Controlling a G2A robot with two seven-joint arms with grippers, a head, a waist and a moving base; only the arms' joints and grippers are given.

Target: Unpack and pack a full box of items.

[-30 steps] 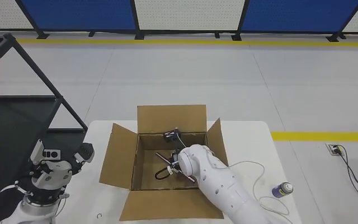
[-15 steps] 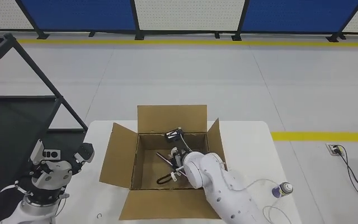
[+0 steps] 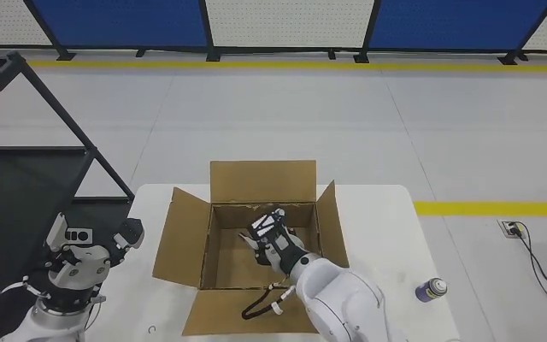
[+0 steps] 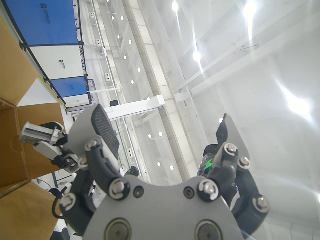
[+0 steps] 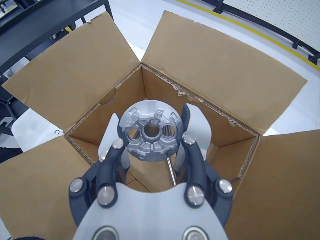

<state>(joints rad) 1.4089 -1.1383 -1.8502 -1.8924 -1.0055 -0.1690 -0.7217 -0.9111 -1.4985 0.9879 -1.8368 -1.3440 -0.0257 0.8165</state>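
An open cardboard box point(image 3: 261, 181) stands in the middle of the white table. My right gripper point(image 3: 267, 227) hangs over the box's inside. In the right wrist view this gripper point(image 5: 150, 116) is shut on a round grey metal part point(image 5: 150, 133) with holes and a hub, held above the box point(image 5: 220, 76). A thin metal rod point(image 5: 170, 171) lies lower in the box. My left gripper point(image 3: 94, 232) sits at the table's left edge, clear of the box. It points up at the ceiling and stands open point(image 4: 162, 116) with nothing between its fingers.
A spray can point(image 3: 432, 289) stands on the table's right side. A black cart point(image 3: 34, 188) is off the left edge. A small C-shaped ring point(image 3: 151, 329) lies near the front left. The box's four flaps point(image 3: 179, 239) are spread outward. A black cable loop point(image 3: 261, 306) hangs from the right arm.
My right arm has drawn back toward the table's near side, and its gripper has come up from deep in the box with the metal part. The left arm has not moved.
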